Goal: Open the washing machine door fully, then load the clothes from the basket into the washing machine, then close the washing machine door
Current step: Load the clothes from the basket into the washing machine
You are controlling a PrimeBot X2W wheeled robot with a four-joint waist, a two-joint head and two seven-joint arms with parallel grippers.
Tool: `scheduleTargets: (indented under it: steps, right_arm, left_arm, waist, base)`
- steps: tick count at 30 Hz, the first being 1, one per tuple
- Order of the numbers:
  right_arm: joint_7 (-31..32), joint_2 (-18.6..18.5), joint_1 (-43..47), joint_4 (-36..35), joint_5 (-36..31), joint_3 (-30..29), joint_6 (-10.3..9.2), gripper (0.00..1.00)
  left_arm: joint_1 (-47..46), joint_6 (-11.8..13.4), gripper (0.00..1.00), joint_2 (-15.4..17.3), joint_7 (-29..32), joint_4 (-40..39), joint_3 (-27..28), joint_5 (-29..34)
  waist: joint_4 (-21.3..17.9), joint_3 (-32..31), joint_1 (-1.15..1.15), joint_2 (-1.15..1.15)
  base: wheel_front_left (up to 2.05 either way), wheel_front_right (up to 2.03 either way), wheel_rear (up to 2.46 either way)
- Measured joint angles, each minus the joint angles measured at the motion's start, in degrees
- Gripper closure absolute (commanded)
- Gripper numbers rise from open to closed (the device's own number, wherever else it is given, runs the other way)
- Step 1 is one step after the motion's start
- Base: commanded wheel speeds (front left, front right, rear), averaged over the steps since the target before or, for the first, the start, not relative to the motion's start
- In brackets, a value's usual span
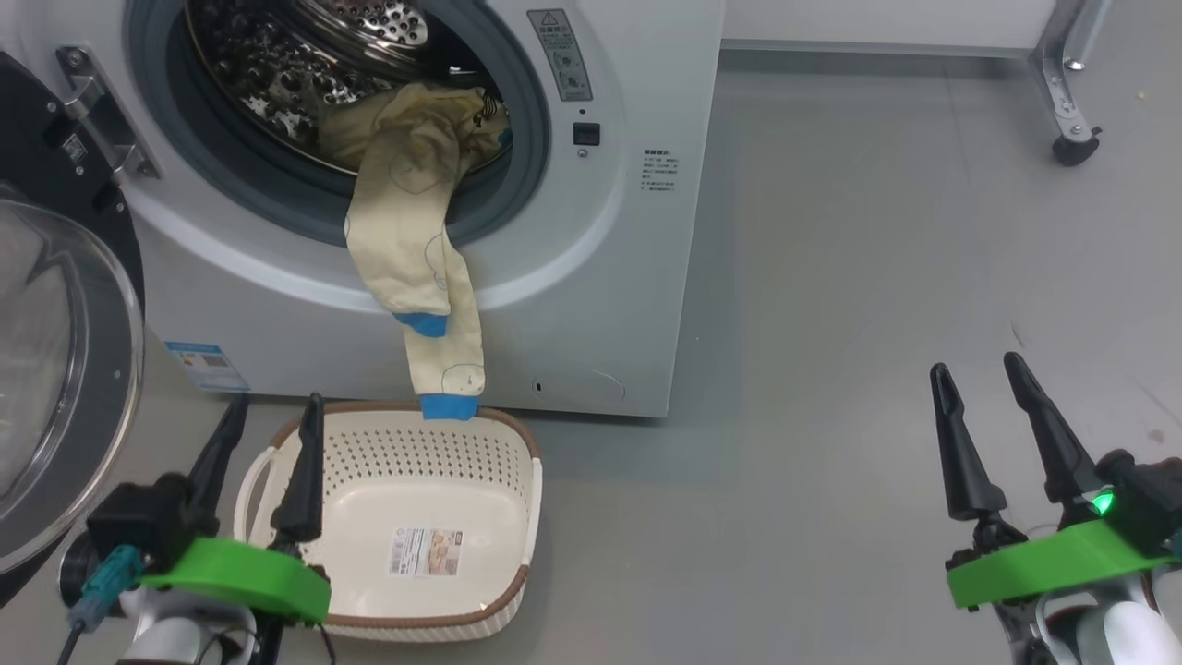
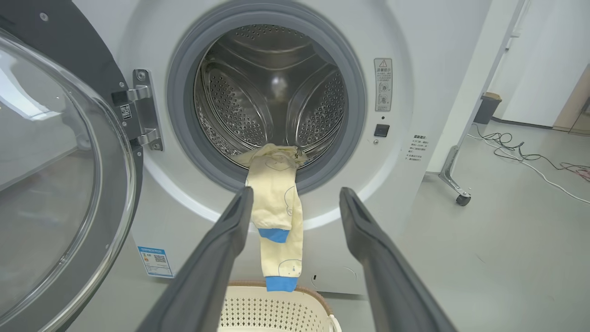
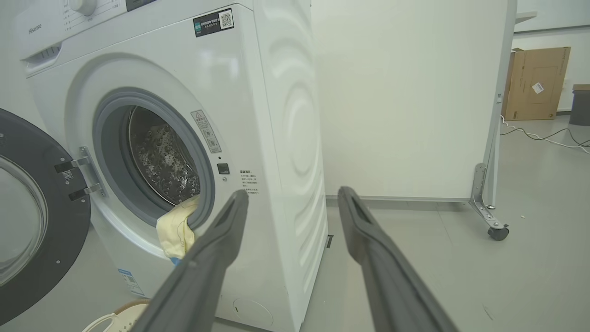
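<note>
The white washing machine (image 1: 591,305) stands with its door (image 1: 55,369) swung wide to the left. Cream-yellow clothes (image 1: 416,240) with blue cuffs lie in the steel drum and hang out over the grey ring, the lowest cuff reaching the basket's rim. The basket (image 1: 434,462) sits on the floor in front, with nothing but its label inside. My left gripper (image 1: 272,420) is open, its right finger over the basket's left edge. My right gripper (image 1: 979,374) is open over bare floor to the right. In the left wrist view the hanging clothes (image 2: 276,203) show between the open fingers (image 2: 230,235).
A white partition on castor feet (image 1: 1076,148) stands behind and right of the machine. Cables (image 2: 530,157) trail across the grey floor further right, and a cardboard box (image 3: 534,83) leans against the far wall.
</note>
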Motion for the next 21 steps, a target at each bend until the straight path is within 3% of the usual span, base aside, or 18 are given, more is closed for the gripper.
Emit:
scheduleTargets:
  steps: [11,21]
  right_arm:
    - [0.0,0.6,2.8,-0.3,0.5,0.0,0.00,0.00]
    - [0.0,1.1,3.1,-0.3,0.5,0.1,0.00,0.00]
  left_arm:
    - [8.5,1.7,0.00,-2.6,0.0,-5.5,4.0,2.2]
    - [10.5,0.1,0.00,-4.4,0.0,-6.1,5.2,5.5]
  waist:
    - [-0.7,-2.7,0.00,0.00]
    - [-1.3,-3.3,0.00,0.00]
  base:
    - [0.00,0.00,0.00]
    - [0.00,0.00,0.00]
